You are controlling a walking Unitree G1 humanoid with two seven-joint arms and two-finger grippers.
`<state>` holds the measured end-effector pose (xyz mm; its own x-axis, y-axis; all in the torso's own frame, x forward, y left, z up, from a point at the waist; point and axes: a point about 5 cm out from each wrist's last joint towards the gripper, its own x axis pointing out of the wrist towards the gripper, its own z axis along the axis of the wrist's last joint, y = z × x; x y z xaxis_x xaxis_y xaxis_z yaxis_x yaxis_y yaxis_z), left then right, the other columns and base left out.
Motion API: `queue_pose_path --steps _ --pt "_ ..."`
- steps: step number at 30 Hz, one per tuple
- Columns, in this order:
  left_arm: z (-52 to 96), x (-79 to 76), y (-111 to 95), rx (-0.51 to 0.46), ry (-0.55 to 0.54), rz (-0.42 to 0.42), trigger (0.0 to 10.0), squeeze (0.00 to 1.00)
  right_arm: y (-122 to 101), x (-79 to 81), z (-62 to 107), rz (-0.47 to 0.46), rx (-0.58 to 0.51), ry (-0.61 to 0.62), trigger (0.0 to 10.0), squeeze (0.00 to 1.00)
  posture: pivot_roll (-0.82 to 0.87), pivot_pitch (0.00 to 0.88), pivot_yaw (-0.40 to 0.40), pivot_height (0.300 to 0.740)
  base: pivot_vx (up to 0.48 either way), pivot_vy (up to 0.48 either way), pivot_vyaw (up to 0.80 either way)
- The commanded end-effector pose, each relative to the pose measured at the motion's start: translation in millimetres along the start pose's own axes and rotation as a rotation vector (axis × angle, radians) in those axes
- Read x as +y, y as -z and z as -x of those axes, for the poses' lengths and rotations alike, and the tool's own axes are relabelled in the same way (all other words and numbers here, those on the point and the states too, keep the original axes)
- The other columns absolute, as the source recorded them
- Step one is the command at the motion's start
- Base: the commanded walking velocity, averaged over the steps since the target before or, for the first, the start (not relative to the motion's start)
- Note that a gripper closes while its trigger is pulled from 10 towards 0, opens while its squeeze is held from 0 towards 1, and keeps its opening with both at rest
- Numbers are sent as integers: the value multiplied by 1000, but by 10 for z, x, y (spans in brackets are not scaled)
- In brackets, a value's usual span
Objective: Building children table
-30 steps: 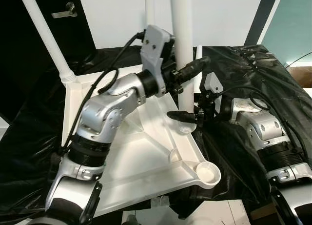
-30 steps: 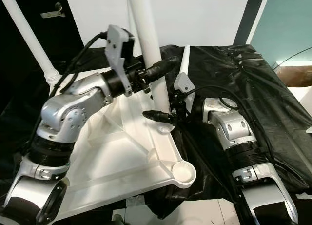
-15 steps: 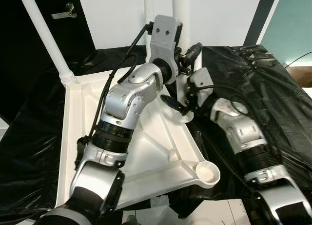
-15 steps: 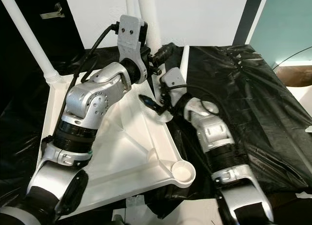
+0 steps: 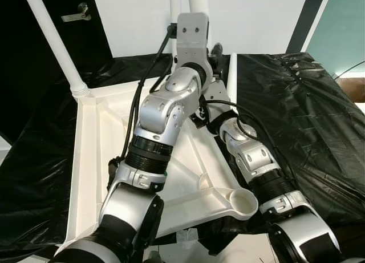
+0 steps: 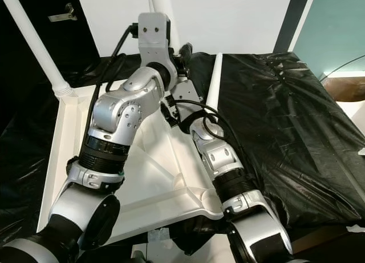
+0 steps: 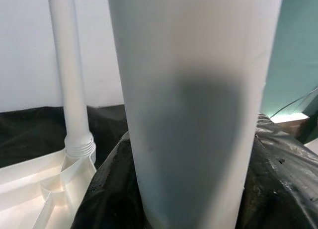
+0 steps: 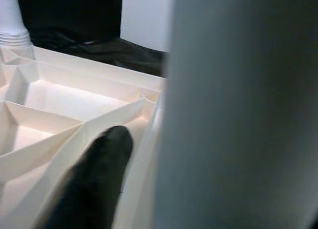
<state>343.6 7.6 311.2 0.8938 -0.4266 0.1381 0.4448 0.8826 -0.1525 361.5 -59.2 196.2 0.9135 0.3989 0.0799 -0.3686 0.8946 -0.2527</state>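
Observation:
An upturned white table top [image 5: 97,132] lies on black sheeting. Two white legs stand in its far corners, one at the back left [image 5: 54,43] and one at the back middle [image 5: 173,12]. A third leg [image 5: 198,0] stands at the right rim. My left gripper [image 5: 209,52] is shut on it high up, and the leg [image 7: 194,105] looms right in front of the left wrist camera. My right gripper [image 6: 170,113] sits low at this leg's foot, mostly hidden behind my left arm. The leg [image 8: 238,110] is close in the right wrist view too.
A loose white leg [image 5: 231,75] lies on the black sheet [image 5: 296,109] right of the table top. An open round socket [image 5: 244,201] sits at the near right corner. A dark door with a handle [image 5: 77,13] stands at the back left.
Both arms have closed in on the third leg. My left forearm has swung up steeply, my right gripper has slid left to the leg's foot, and the leg's top has leaned left.

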Motion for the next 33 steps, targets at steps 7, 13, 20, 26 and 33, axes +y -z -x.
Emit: queue_pose_path --steps 7,13,20,26,33 --pt "2 -151 -40 -9 33 -12 10000 0 -48 -10 -62 7 -18 37 0 0 103 5 13 740 0 0 0" --pt "24 -167 -76 -50 113 9 10000 1000 -49 -93 -62 8 -22 66 0 0 105 8 11 740 0 0 0" --pt "60 -111 -114 -58 200 -88 10000 0 -47 -250 -18 -29 -43 -8 10000 0 101 7 14 740 0 0 0" --pt "122 -66 -149 -69 320 -113 10000 0 -63 -330 47 -42 -67 -132 10000 0 93 8 19 740 0 0 0" --pt "301 -52 -178 -55 561 -53 10000 0 -65 -441 193 1 -88 -341 10000 0 88 9 21 740 0 0 0"
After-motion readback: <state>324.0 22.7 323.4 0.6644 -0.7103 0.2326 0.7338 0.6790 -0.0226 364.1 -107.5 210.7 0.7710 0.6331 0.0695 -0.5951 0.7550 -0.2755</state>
